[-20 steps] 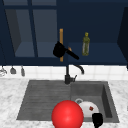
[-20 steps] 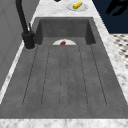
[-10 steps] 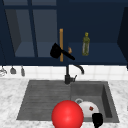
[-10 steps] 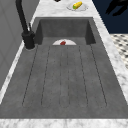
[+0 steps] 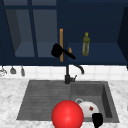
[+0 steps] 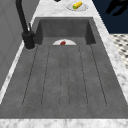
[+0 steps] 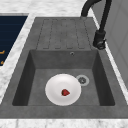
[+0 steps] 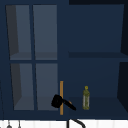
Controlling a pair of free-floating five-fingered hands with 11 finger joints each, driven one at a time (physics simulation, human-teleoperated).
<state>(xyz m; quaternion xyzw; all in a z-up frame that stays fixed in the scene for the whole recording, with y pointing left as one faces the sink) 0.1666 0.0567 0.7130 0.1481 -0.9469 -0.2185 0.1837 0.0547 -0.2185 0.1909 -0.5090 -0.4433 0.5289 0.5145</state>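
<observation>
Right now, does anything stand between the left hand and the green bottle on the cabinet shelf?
Nothing visible does. The left hand points its straight fingers right and slightly down, below the bottle, with bare shelf between them; the door handle crosses the hand near its palm, not ahead.

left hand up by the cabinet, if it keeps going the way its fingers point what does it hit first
Probably the open shelf's inside: the left hand points right and slightly down, below and short of the olive bottle. Depth is unclear.
</observation>
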